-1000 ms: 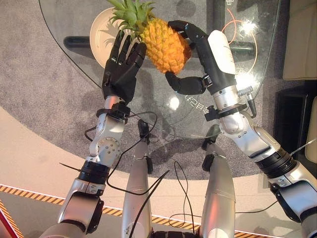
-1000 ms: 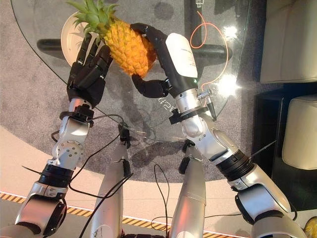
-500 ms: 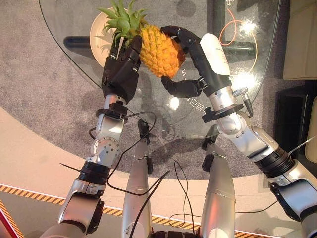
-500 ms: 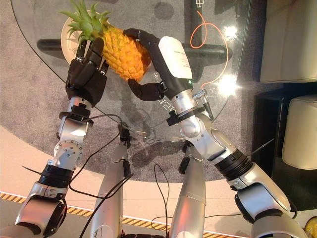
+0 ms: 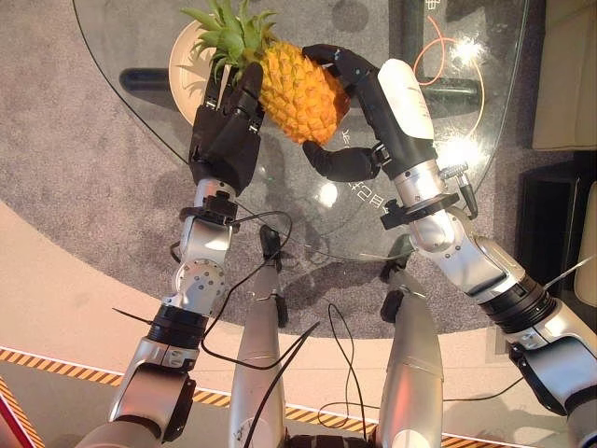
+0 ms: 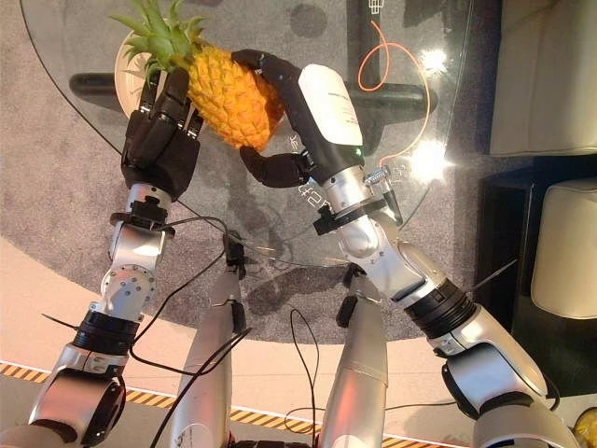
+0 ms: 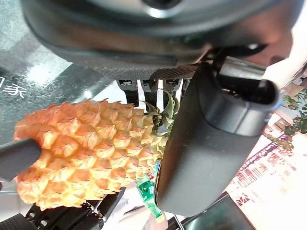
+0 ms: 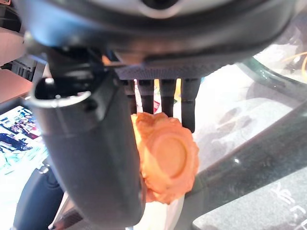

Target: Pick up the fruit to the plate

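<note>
You have the pineapple (image 5: 297, 91) lifted clear of the glass bench (image 5: 121, 56), upper centre of the frame, held in your right hand alone. Your right robot hand (image 5: 359, 112) is curled round its lower end, fingers over the top and thumb underneath. Your left robot hand (image 5: 227, 135) is open at the leafy end, about to close on the fruit. The plate (image 5: 183, 61) sits in the upper left, just beyond the crown. The fruit is orange-yellow with a knobbly, scaled skin, a spiky green crown and a flat round base (image 8: 169, 153).
</note>
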### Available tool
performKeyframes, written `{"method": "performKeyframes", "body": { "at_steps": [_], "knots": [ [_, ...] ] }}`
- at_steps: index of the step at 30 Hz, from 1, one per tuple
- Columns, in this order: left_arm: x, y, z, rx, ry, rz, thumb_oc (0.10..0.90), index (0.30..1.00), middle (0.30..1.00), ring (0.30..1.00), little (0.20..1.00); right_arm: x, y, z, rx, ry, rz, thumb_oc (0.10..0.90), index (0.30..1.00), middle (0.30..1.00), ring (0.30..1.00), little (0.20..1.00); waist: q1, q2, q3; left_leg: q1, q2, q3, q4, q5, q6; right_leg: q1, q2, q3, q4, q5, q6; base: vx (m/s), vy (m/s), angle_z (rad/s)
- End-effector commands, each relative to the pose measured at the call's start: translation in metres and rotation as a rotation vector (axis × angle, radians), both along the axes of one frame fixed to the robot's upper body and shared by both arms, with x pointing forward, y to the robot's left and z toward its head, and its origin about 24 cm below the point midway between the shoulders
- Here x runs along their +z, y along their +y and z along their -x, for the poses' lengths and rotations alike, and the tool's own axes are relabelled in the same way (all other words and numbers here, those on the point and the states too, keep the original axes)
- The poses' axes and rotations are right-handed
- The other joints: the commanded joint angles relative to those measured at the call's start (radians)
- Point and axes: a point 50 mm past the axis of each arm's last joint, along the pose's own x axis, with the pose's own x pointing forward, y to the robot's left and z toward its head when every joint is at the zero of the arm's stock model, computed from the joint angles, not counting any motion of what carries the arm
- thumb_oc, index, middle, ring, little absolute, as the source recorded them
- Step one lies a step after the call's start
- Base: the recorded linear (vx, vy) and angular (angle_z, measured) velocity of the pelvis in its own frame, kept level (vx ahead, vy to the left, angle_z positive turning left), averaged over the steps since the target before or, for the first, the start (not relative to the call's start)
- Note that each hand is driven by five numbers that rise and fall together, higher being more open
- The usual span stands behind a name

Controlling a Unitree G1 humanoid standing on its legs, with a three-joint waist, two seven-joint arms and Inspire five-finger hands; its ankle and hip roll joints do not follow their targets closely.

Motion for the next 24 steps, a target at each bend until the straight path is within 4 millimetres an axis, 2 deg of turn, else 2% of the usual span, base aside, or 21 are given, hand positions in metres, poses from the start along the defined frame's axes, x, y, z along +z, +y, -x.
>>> {"method": "performKeyframes", "body": {
  "at_steps": [1,14,24],
  "knots": [
    [0.066,-0.012,0.031,-0.064,-0.382,0.036,0.8,0.9,0.9,0.9,0.9,0.047,0.034,0.048,0.285,-0.276,0.055,0.1,0.3,0.3,0.3,0.2,0.014,-0.01,-0.026,-0.032,0.014,-0.039,0.093,-0.067,-0.027,0.084,-0.012,-0.026,-0.148,0.074,0.051,0.0,0.0,0.0],
    [0.067,-0.003,0.033,0.021,-0.343,0.135,0.8,0.9,0.9,0.9,0.9,0.05,0.044,0.058,0.312,-0.35,0.191,0.1,0.3,0.3,0.3,0.2,0.02,-0.016,-0.026,-0.039,0.012,-0.045,0.09,-0.064,-0.028,0.081,-0.009,-0.03,-0.153,0.075,0.053,0.0,0.0,0.0],
    [0.067,0.005,0.035,0.081,-0.317,0.219,0.8,0.9,0.9,0.9,0.9,0.054,0.045,0.063,0.333,-0.402,0.209,0.1,0.3,0.3,0.3,0.2,0.025,-0.021,-0.026,-0.043,0.008,-0.051,0.091,-0.062,-0.03,0.083,-0.008,-0.036,-0.155,0.074,0.053,0.0,0.0,0.0]
  ]
}}
